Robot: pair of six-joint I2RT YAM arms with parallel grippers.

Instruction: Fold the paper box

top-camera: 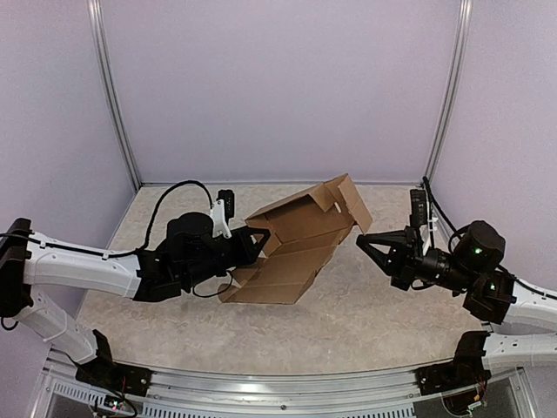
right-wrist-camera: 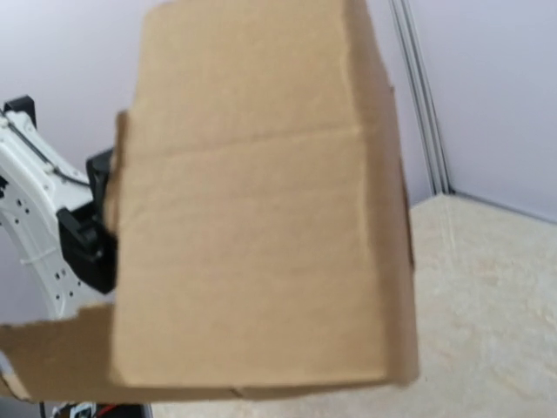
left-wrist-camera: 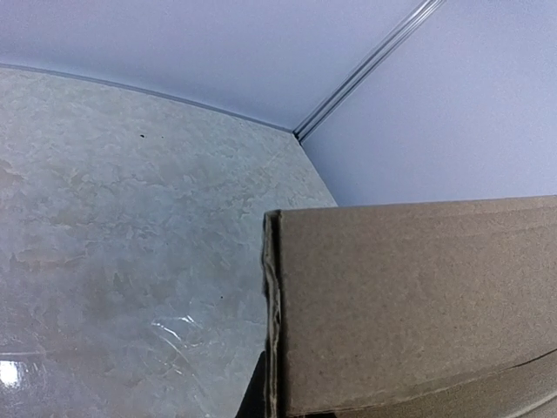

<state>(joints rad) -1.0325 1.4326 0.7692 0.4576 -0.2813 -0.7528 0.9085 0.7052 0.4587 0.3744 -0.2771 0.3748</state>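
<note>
Pale lilac walls (top-camera: pixel 278 87) with slim aluminium posts (top-camera: pixel 113 96) in the corners enclose a table (top-camera: pixel 374 305) with a glossy, beige, marbled top. Two robot arms of white links and black joints reach in from the near edge, the left arm (top-camera: pixel 78 266) from the left and the right arm (top-camera: pixel 522 309) from the right.

Between them, at the middle of the table, is the paper box (top-camera: pixel 296 248). It is plain brown cardboard with a matte, fibrous face, partly folded into an open trough with creased panels and loose flaps. Its near left corner is down by the table and its far right end tilts up. The left wrist camera shows a raw cut edge of the cardboard, slightly frayed.

The left gripper (top-camera: pixel 258 241), black, is closed on the box's left edge, holding it. The right gripper (top-camera: pixel 360 238), also black, has its fingers pressed together into a point and holds nothing. It sits just beside the box's right side, and contact cannot be made out.

Small white specks show on the right wrist
</note>
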